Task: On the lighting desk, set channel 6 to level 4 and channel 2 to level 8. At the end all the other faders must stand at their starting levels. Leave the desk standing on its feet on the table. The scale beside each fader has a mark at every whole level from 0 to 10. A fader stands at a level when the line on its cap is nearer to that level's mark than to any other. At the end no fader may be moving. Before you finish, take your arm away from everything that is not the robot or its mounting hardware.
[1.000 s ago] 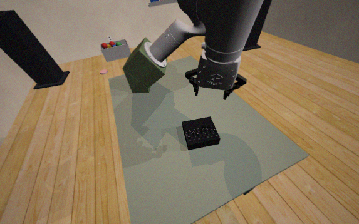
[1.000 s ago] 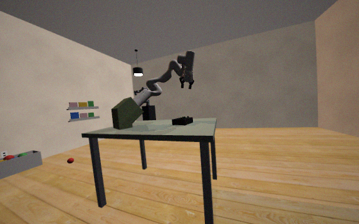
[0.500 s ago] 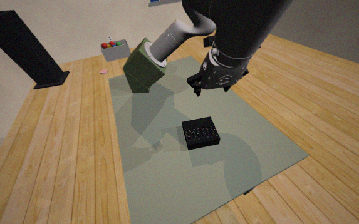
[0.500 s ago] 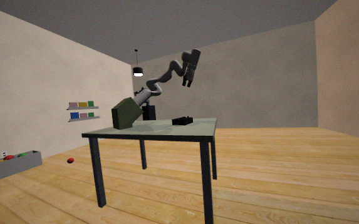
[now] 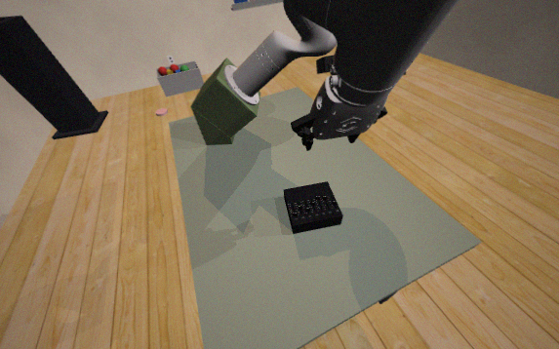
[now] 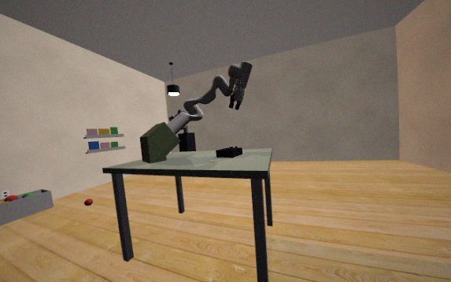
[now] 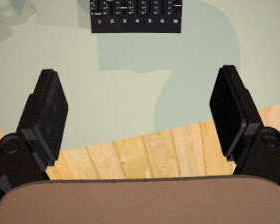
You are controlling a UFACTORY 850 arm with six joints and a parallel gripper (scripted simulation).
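Note:
The black lighting desk [image 5: 313,225] [image 6: 224,153] [image 7: 136,27] stands flat on the table [image 5: 242,302] [image 6: 195,165] [image 7: 126,95]. In the wrist view only its front part shows, at the top edge, with the number row and the lower ends of the fader scales. The cap line of channel 1 shows low and that of channel 3 a little higher. The upper scales are cut off, so the levels of channels 2 and 6 cannot be read. My gripper [image 5: 331,142] [image 6: 234,106] [image 7: 138,85] is open and empty, high above the table and apart from the desk.
The arm's green angular base block [image 5: 224,109] [image 6: 157,143] stands on the table at the far end from the desk. A grey bin [image 5: 182,83] [image 6: 20,210] with coloured balls stands on the floor by the wall. A dark pillar [image 5: 37,73] stands off the table.

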